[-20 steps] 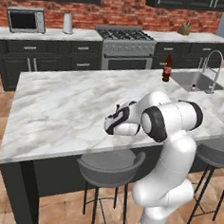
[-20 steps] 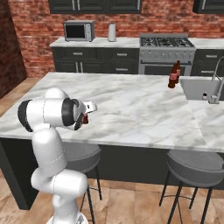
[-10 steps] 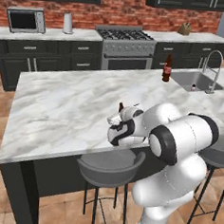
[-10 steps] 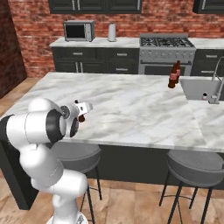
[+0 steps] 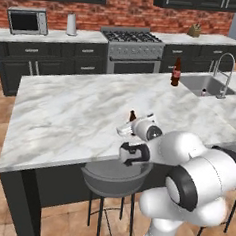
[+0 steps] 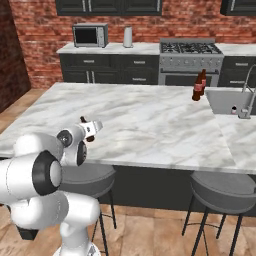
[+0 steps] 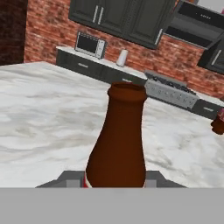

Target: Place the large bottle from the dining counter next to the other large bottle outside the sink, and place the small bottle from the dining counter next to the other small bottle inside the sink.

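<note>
**Brown bottle clamped between the fingers at the counter's near edge**

In the hand view a dark brown glass bottle [image 7: 117, 140] with a slim neck rises from bottom centre of the frame, its red label just showing at the base, with a grey finger [image 7: 65, 178] pressed to each side of its body; the fingers are closed on it. It is the short one, not the tall one. In the left base view the bottle's neck [image 5: 132, 115] pokes up just left of the white hand, centre frame, over the near edge of the white-grey veined marble counter [image 5: 75, 111]. Well apart, in the upper right, the tall brown bottle with red label [image 5: 176, 72] stands upright on the counter just left of the grey steel sink [image 5: 205, 87]. Inside the sink a small dark object [image 5: 204, 91] sits, too tiny to identify.
</note>
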